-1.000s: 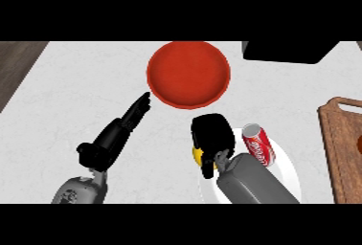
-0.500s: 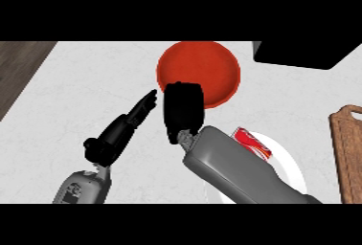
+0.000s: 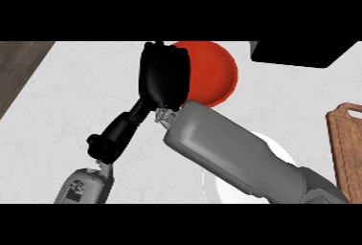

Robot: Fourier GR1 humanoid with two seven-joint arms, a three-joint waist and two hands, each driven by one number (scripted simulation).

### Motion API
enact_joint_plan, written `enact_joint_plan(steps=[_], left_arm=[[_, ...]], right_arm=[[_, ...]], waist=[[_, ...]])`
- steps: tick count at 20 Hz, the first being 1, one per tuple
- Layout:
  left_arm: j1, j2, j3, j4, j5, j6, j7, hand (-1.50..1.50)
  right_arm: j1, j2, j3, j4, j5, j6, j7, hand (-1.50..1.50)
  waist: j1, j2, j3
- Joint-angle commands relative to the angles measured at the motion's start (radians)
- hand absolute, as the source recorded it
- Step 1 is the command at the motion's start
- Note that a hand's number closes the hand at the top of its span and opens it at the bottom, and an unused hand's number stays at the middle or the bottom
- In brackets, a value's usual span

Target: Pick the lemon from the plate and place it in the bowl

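Along the counter's [image 3: 67, 95] left edge runs a dark wooden strip [image 3: 20, 67]. Just right of it, near the front edge, the left hand [image 3: 117, 134] lies open, its fingers [image 3: 141, 111] straight and pointing up toward the other arm's wrist, almost touching it. The right hand [image 3: 164, 74] hangs over the left rim of the red bowl [image 3: 216, 72] near the counter's back edge, its back turned to the view. Whether it is closed round anything cannot be told. The lemon shows nowhere, so it is either hidden inside that hand or behind the grey forearm. That forearm also covers most of the white plate [image 3: 281, 152] toward the front right. A wooden board [image 3: 348, 143] lies along the right edge, and a black block [image 3: 304, 53] sits in the back right corner. If the hand does carry the lemon, the risk is releasing it this close to the rim, where the fruit could strike the edge and roll off across the counter. The two arms are also close enough to brush each other.
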Motion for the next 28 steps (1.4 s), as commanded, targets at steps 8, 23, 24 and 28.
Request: enact_joint_plan(steps=[8, 23, 24, 28], left_arm=[[-0.012, 0.021, 0.046, 0.016, 0.005, 0.001, -0.009, 0.0], [0.055, 0.03, 0.047, -0.051, 0.0, 0.008, -0.008, 0.0], [0.028, 0.005, 0.021, -0.032, -0.013, 0.013, -0.001, 0.0], [0.024, -0.002, 0.027, 0.007, -0.023, 0.019, -0.023, 0.0]], right_arm=[[-0.165, 0.007, 0.036, 0.356, 0.001, -0.22, 0.112, 1.5], [-0.102, 0.007, -0.239, 0.655, -0.269, -0.216, -0.22, -1.5], [-0.129, 0.007, -0.249, 0.683, -0.291, -0.213, -0.253, -1.5], [-0.103, 0.007, -0.267, 0.725, -0.302, -0.315, -0.453, -1.5]], waist=[[-0.042, 0.001, -0.001], [-0.057, 0.005, 0.003], [-0.045, 0.012, 0.002], [-0.057, 0.011, 0.002]])
